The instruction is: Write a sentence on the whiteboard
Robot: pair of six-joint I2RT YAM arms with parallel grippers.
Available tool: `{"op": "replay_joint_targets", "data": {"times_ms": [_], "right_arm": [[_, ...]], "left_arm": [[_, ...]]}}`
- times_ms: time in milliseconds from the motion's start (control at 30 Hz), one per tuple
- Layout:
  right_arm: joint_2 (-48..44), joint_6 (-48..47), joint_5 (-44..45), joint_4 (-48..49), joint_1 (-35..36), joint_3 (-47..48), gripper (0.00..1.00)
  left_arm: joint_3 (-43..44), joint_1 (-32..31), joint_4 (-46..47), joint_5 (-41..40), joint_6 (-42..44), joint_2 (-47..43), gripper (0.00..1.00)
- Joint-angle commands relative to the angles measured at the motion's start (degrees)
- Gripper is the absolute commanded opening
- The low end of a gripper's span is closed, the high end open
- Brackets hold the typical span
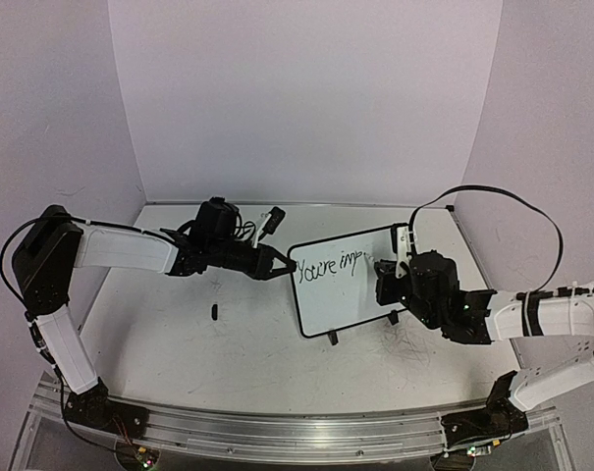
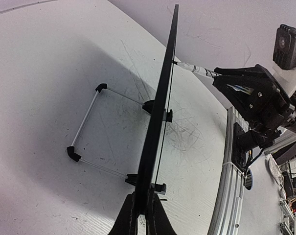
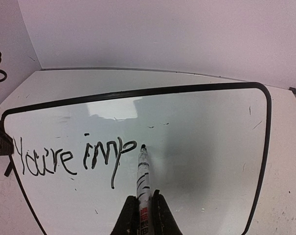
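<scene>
The table (image 1: 179, 343) carries the whiteboard (image 1: 355, 299), which stands tilted on its wire stand (image 2: 84, 142) between the two arms. The board's left edge sits inside the left end effector (image 1: 282, 265), and its face lies just in front of the right end effector (image 1: 390, 280). In the left wrist view the left end effector (image 2: 143, 215) has its fingers closed on either side of the thin black frame, steadying the board edge-on. The right end effector (image 3: 144, 205) is closed around a marker (image 3: 143, 171), which points forward and slightly down from the fingers. Its tip meets or all but meets the white surface just to the right of the writing (image 3: 74, 156), which reads "You're imp". The step in hand looks like the middle of the sentence, with a word half done and most of the board to the right of the tip bare. The next move likely calls for light, even pressure and a short stroke to the right of the "p", on the same line. Meanwhile the left grip needs to hold firm so the board does not rock back on its stand.
</scene>
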Motion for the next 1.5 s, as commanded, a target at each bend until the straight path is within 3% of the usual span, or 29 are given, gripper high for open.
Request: {"op": "replay_joint_targets", "data": {"times_ms": [0,1067,1467], "right_arm": [[-1.14,1.45,-1.13,-1.96,-0.28,-0.8,0.0],[0.72,-0.59,3.56,1.33,-0.81,3.04,0.0],[0.25,-0.74,-1.32,1.42,-0.78,1.49,0.0]], "left_arm": [[0.11,0.76,-2.74,-3.52,1.88,-1.25,0.0],[-0.09,0.32,-2.59,-3.15,1.77,-1.03,0.0],[-0.08,0.32,-2.57,-3.41,2.01,-1.11,0.0]]}}
